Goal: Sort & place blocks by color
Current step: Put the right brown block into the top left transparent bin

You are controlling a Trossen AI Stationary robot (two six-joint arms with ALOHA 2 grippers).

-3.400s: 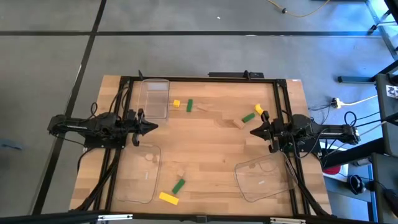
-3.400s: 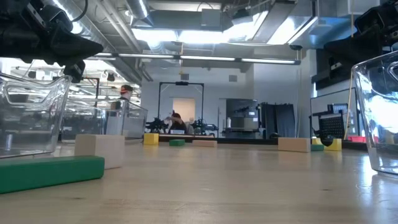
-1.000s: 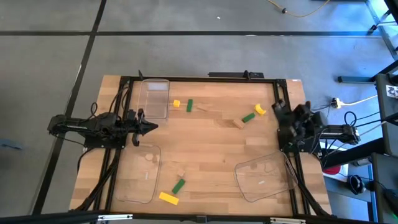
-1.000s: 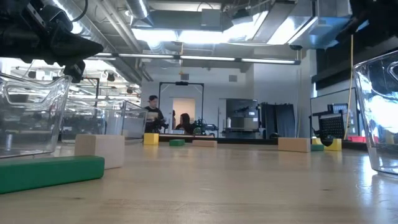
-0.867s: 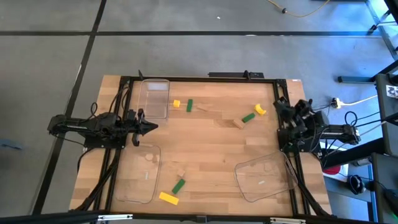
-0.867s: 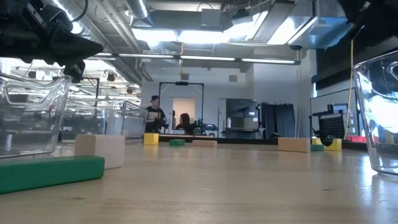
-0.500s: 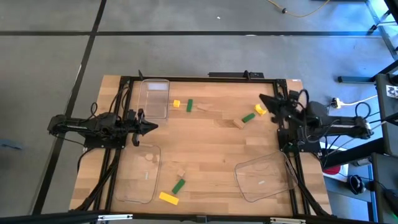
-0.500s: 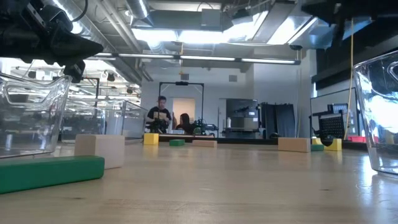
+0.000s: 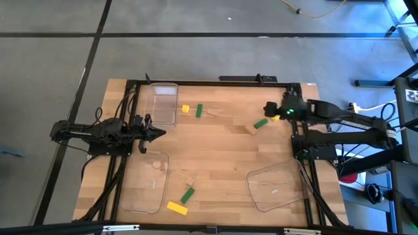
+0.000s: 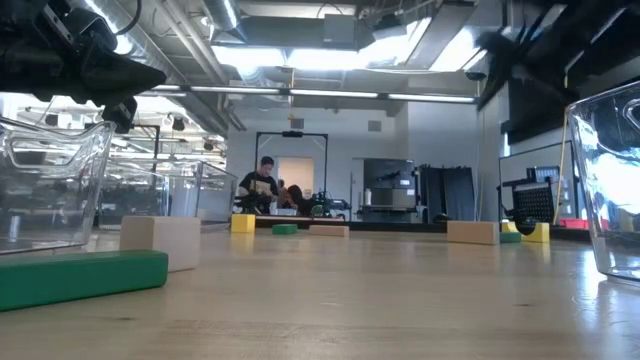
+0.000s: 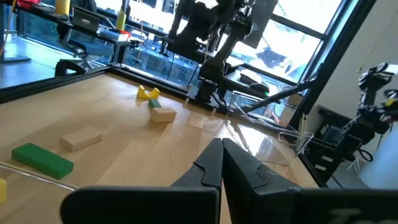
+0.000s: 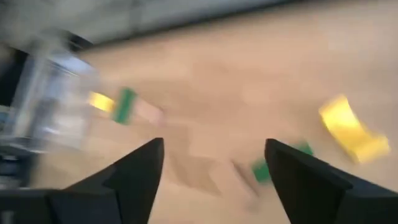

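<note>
**Right fingers spread above the far-right blocks**

Your right gripper (image 9: 269,109) hangs over the far right part of the surface (image 9: 222,156), its fingers (image 12: 134,171) spread wide and empty. In its wrist view a yellow block (image 12: 351,130) and a green block (image 12: 267,168) lie on the wood ahead of the fingers, the green one nearer the gap between them; that view is smeared, so I can't say whether a finger touches either. From above, the green block (image 9: 260,123) sits just beside the gripper, with a tan block (image 9: 250,129) next to it.

Your left gripper (image 9: 159,133) waits at the left side of the surface, fingers (image 11: 214,165) clenched together, nothing between them.

Other blocks lie well apart from both grippers: a yellow (image 9: 185,109) and a green one (image 9: 199,110) near the far clear tray (image 9: 161,104), and a green (image 9: 188,194) and a yellow one (image 9: 177,207) at the near edge.
</note>
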